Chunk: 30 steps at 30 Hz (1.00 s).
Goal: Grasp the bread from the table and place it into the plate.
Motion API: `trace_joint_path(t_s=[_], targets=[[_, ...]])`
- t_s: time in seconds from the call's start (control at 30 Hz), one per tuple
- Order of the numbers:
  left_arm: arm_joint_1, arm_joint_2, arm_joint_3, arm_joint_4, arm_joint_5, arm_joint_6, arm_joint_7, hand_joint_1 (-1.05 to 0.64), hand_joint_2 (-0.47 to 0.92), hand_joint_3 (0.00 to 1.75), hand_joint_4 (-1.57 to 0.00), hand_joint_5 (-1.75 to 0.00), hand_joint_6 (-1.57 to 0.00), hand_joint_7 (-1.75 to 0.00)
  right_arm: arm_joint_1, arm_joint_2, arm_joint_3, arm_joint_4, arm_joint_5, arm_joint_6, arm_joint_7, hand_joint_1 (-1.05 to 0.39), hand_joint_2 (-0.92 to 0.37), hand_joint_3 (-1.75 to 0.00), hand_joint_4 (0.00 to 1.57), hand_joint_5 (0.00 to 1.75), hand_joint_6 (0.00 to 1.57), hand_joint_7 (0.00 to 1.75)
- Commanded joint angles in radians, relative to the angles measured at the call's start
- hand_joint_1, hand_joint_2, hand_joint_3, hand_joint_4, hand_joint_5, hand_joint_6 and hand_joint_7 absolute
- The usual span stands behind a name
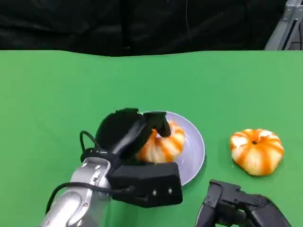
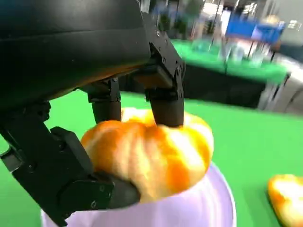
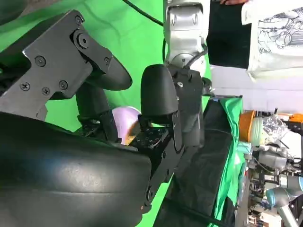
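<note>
Gripping orange-striped bread, left hand, plate

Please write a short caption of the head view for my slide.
Left hand holds a bread over the plate; a second bread lies on the green table.

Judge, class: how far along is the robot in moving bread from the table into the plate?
Done: one orange-and-white ring-shaped bread has been carried over the pale lilac round plate. In hand: the black left hand grips it. Left: releasing it. A second similar bread lies on the green table, near the right hand.
</note>
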Motion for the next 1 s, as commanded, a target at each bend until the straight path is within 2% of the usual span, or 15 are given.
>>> trace_joint_path(t_s=[0.03,0.17,0.2,0.23,0.3,0.43,0.7,0.9,1.0], targets=[[-0.013,0.038,-0.013,-0.054,-0.003,0.061,-0.173,-0.44,0.91,0.18,-0.24,-0.70,-0.47,-0.05,0.004,-0.006,0.000,-0.012,0.001,0.012,-0.004,-0.07,-0.33,-1.35,0.69,1.66,0.70,1.45],[-0.012,0.052,-0.033,-0.093,0.011,0.130,-0.304,-0.67,0.92,0.34,-0.03,-0.67,-0.34,0.00,0.005,-0.007,-0.003,-0.020,0.004,0.024,-0.003,-0.07,-0.33,-1.34,0.69,1.66,0.70,1.45],[-0.015,0.056,-0.038,-0.102,0.014,0.147,-0.339,-0.68,0.92,0.35,-0.01,-0.67,-0.33,0.00,0.003,-0.007,-0.003,-0.019,0.002,0.022,-0.003,-0.07,-0.33,-1.34,0.69,1.66,0.70,1.45],[-0.017,0.059,-0.041,-0.110,0.017,0.161,-0.363,-0.70,0.92,0.39,-0.01,-0.58,-0.29,-0.01,0.002,-0.007,-0.004,-0.019,0.001,0.021,-0.003,-0.07,-0.33,-1.34,0.70,1.66,0.70,1.45],[-0.021,0.064,-0.046,-0.122,0.024,0.183,-0.401,-0.72,0.92,0.41,0.00,-0.52,-0.26,-0.01,-0.001,-0.008,-0.006,-0.015,0.001,0.015,-0.002,-0.06,-0.33,-1.35,0.70,1.66,0.70,1.45],[-0.022,0.074,-0.043,-0.141,0.034,0.188,-0.415,-0.76,0.92,0.47,0.00,-0.43,-0.23,-0.01,-0.002,-0.009,-0.008,-0.012,0.007,0.015,0.002,-0.06,-0.33,-1.35,0.69,1.65,0.70,1.45],[0.026,0.088,0.011,-0.184,0.032,0.126,-0.268,-0.71,0.92,0.46,0.00,-0.46,-0.26,-0.02,-0.004,-0.005,-0.004,-0.004,0.003,0.011,-0.002,-0.07,-0.33,-1.36,0.70,1.66,0.70,1.46],[0.095,0.105,0.088,-0.298,-0.028,0.124,-0.274,-0.65,0.92,0.47,0.00,-0.46,-0.25,-0.01,-0.001,-0.004,0.000,-0.005,0.001,0.010,-0.004,-0.07,-0.33,-1.35,0.70,1.66,0.69,1.46],[0.172,0.100,0.152,-0.412,-0.115,0.134,-0.297,-0.57,0.92,0.40,0.00,-0.66,-0.38,-0.08,0.000,-0.006,0.003,-0.006,-0.006,0.011,-0.005,-0.07,-0.33,-1.35,0.69,1.66,0.69,1.46]])
